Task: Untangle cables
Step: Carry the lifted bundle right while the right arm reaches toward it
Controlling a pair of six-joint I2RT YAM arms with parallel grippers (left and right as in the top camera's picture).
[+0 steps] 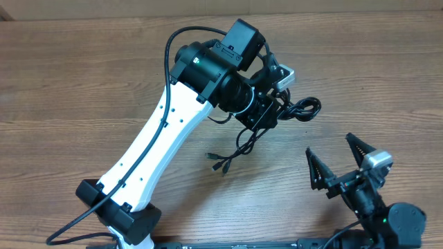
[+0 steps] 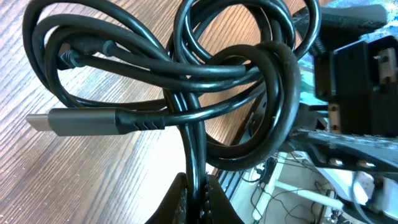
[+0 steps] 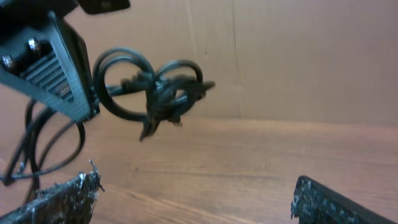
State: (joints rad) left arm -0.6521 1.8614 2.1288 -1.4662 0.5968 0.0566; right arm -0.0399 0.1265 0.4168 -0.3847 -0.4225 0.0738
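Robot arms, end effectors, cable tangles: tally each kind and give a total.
Robot arms: 2, left arm and right arm
End effectors: 2, left end effector and right end effector
Cable tangle: 1
Total: 5

One wooden table (image 1: 69, 83) is shown. Two robot arms are counted, a left arm (image 1: 163, 128) and a right arm (image 1: 387, 218), and one gripper is carried on each: the left gripper (image 2: 196, 194) and the right gripper (image 1: 329, 143). One tangled bundle of black cables (image 2: 186, 71) is seen; its separate cords cannot be counted. Three plug ends (image 1: 221, 166) are seen from overhead.
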